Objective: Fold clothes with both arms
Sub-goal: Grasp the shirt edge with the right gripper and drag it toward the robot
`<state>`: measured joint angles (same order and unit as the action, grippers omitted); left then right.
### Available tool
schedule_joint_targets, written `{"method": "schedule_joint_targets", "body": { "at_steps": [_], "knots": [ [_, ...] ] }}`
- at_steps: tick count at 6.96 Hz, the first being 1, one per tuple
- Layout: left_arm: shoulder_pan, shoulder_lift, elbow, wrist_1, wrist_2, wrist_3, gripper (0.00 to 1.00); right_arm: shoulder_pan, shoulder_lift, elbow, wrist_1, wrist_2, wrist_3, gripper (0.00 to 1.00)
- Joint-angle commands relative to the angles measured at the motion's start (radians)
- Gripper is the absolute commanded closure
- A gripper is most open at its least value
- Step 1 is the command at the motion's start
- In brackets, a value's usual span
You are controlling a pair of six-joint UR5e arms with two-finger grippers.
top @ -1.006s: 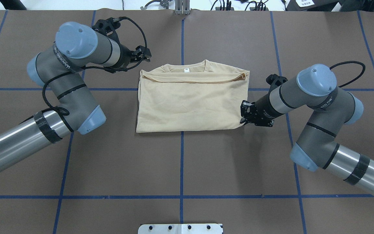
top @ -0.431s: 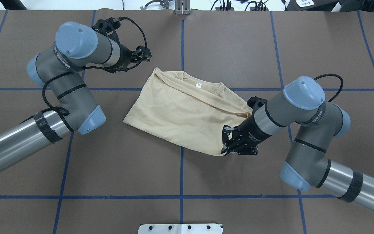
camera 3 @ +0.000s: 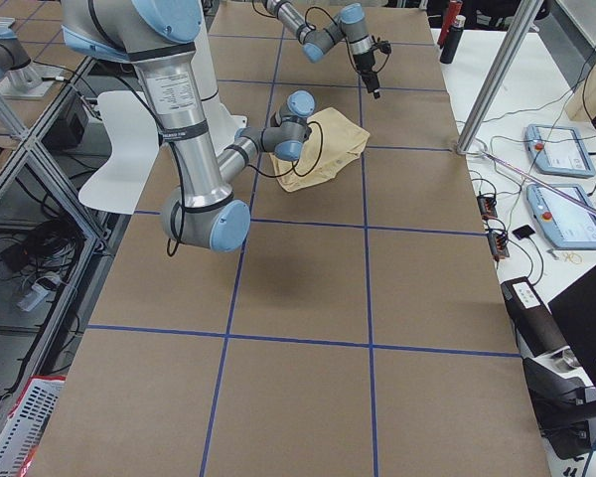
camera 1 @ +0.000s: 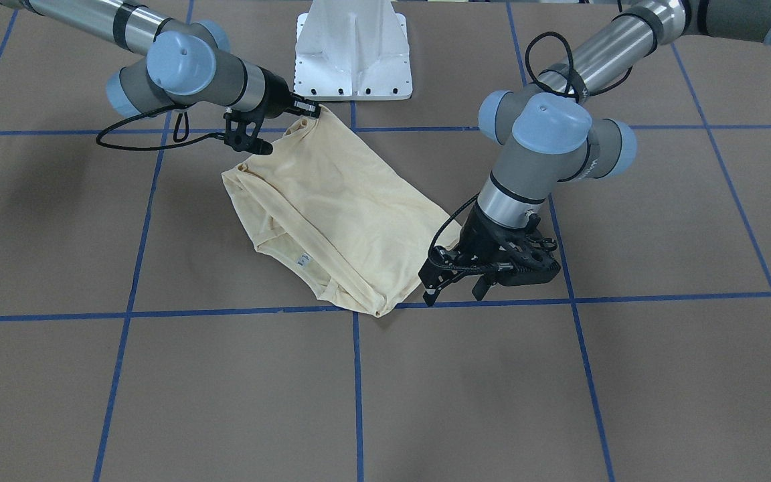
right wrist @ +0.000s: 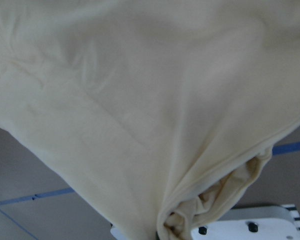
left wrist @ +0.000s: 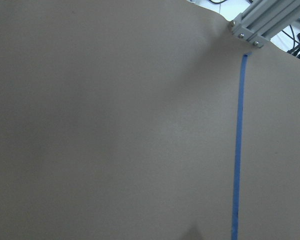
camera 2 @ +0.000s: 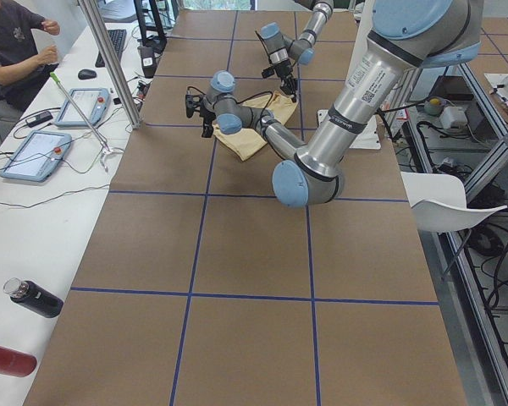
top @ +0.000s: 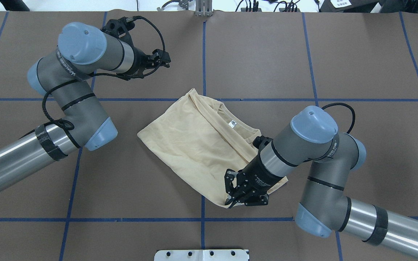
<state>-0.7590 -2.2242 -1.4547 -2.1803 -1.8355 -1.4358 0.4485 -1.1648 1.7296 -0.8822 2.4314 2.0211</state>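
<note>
Right tool (top: 232, 200) is clamped on the 5 o'clock corner of the folded cream T-shirt (top: 191, 145), which lies skewed in the middle of the surface (top: 122, 188). Left tool (top: 162, 61) hangs with fingers apart around 11 o'clock of it, touching nothing.

Right gripper (top: 230, 201) clamped (left gripper (camera 1: 454, 291) spread)

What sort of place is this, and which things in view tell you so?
Probably a robotics lab: a left arm and right arm reach toward a T-shirt on a table taped with a blue grid; teach pendants lie on a side bench.
</note>
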Motion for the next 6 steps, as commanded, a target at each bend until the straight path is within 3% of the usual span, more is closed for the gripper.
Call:
{"method": "schedule_joint_targets", "body": {
  "at_steps": [1, 2, 5, 6],
  "knots": [
    [0.001, 0.017, -0.033, 0.001, 0.001, 0.002, 0.00, -0.048, 0.016, 0.001, 0.003, 0.008, 0.034, 0.72],
    [0.001, 0.017, -0.033, 0.001, 0.001, 0.002, 0.00, -0.050, 0.019, 0.021, 0.005, 0.002, 0.030, 0.01],
    [0.003, 0.026, -0.032, 0.001, -0.001, 0.011, 0.00, -0.010, 0.011, 0.054, 0.003, -0.018, 0.024, 0.00],
    [0.004, 0.059, -0.042, -0.003, -0.005, 0.012, 0.00, 0.030, 0.011, 0.062, 0.002, -0.108, 0.018, 0.00]
  ]
}}
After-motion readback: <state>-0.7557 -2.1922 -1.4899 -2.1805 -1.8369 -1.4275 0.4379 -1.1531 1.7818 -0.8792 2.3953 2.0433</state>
